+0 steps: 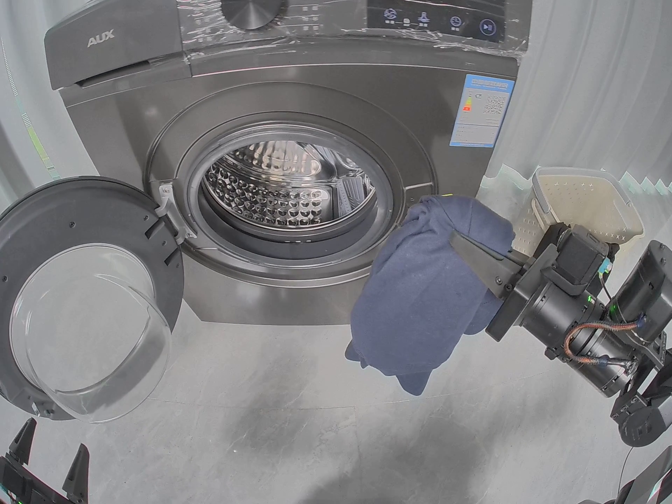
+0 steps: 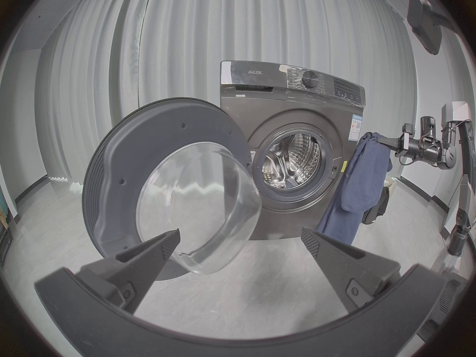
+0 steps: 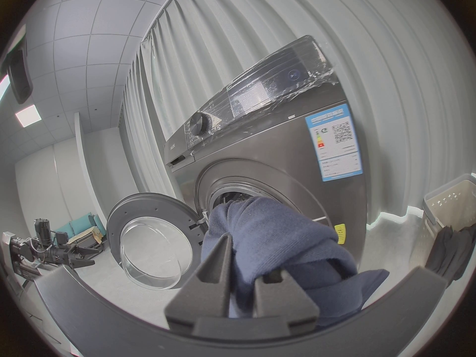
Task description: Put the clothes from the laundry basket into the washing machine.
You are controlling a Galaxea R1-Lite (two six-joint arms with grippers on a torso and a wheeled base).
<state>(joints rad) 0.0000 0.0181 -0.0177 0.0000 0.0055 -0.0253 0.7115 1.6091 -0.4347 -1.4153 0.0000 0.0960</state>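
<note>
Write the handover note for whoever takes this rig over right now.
Right gripper: shut on the blue garment, held up just right of the open drum.
Left gripper: open, low by the swung-open door.
Laundry basket: right of the washing machine, dark garment over its rim.
Done: nothing in the drum yet. Left: load the blue garment, then the dark one.

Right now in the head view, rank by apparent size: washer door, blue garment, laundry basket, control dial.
1. washer door
2. blue garment
3. laundry basket, partly hidden by the right arm and farther back, so unsure
4. control dial
</note>
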